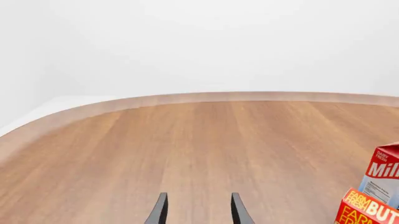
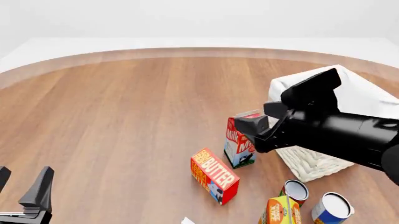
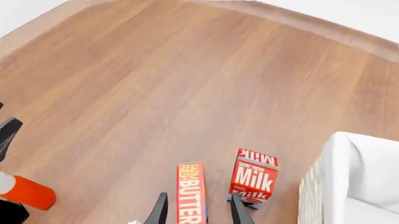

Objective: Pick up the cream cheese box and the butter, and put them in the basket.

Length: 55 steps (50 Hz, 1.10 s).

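Observation:
The butter (image 2: 215,175), a red box with orange panels, lies on the wooden table in front of the milk carton (image 2: 240,142). It also shows in the left wrist view (image 1: 367,210) and the right wrist view (image 3: 191,191). The cream-white wicker basket (image 2: 311,163) with its white liner stands at the right. My right gripper (image 2: 259,142) hovers open above the milk carton and butter, and the butter lies below its fingers (image 3: 160,207). My left gripper (image 2: 22,184) is open and empty at the near left, well away from the butter. The cream cheese box is out of view but for a white corner at the front edge.
An orange juice carton (image 2: 281,210) and two cans (image 2: 294,190) (image 2: 333,205) stand near the front right. An orange-red bottle (image 3: 28,191) lies near the left arm. A small white corner (image 2: 187,220) of the cream cheese box shows at the front edge. Bare wood stretches left and back to the table's curved rim (image 2: 187,52).

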Each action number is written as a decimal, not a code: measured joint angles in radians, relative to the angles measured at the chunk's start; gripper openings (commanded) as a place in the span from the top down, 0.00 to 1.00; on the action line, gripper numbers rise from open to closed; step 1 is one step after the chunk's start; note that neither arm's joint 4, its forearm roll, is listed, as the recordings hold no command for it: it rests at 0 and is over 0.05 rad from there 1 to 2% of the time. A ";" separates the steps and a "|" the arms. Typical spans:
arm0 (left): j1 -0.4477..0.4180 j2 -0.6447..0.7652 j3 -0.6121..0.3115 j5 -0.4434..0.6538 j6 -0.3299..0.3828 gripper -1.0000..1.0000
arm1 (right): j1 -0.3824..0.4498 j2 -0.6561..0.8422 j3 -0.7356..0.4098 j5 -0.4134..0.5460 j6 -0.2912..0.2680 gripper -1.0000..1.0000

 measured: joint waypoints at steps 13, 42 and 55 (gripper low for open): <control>0.000 0.000 0.000 0.000 0.000 0.00 | 0.005 0.115 -0.010 0.005 0.017 0.00; 0.000 0.000 0.000 0.000 0.000 0.00 | 0.032 0.322 -0.021 -0.011 0.082 0.00; 0.000 0.000 0.000 0.000 0.000 0.00 | 0.041 0.376 0.012 -0.050 0.111 0.00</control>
